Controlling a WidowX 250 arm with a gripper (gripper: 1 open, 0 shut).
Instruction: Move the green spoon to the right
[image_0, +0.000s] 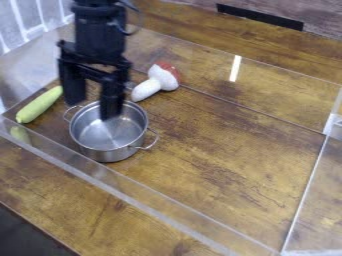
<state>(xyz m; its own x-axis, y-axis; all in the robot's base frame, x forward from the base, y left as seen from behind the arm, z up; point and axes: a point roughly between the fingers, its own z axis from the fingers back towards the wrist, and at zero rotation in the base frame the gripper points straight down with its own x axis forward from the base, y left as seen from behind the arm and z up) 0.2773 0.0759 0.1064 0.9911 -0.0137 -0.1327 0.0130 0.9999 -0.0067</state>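
The green spoon (42, 103) lies on the wooden table at the left, its thick yellow-green handle pointing toward the lower left; its silver bowl end is hidden behind my gripper. My gripper (91, 97) points straight down, open, with nothing between its fingers. It hangs just right of the spoon, over the far left rim of the steel pot (110, 130).
A white mushroom-shaped thing with a red cap (156, 81) lies behind the pot. A clear plastic wall (160, 205) borders the work area at the front and left. A strip of glare (234, 68) marks the tabletop at the right.
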